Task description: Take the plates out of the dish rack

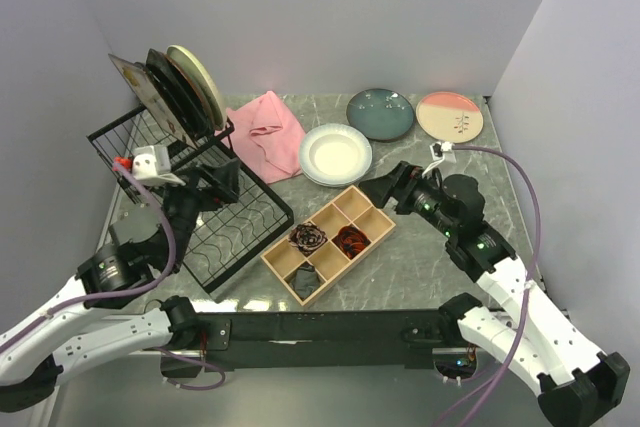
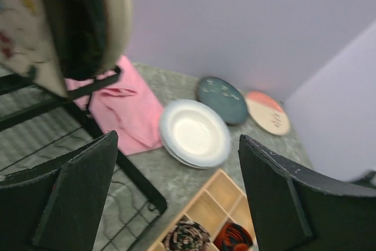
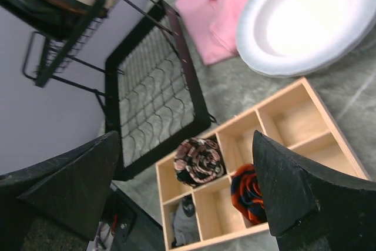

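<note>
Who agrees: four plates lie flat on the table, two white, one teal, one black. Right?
Not quite: the fourth plate is pink and cream, not black. The top view shows it flat beside the teal plate, near the white plates.

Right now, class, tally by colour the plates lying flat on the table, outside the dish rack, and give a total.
White plates: 2
Teal plate: 1
Pink and cream plate: 1
Total: 4
</note>
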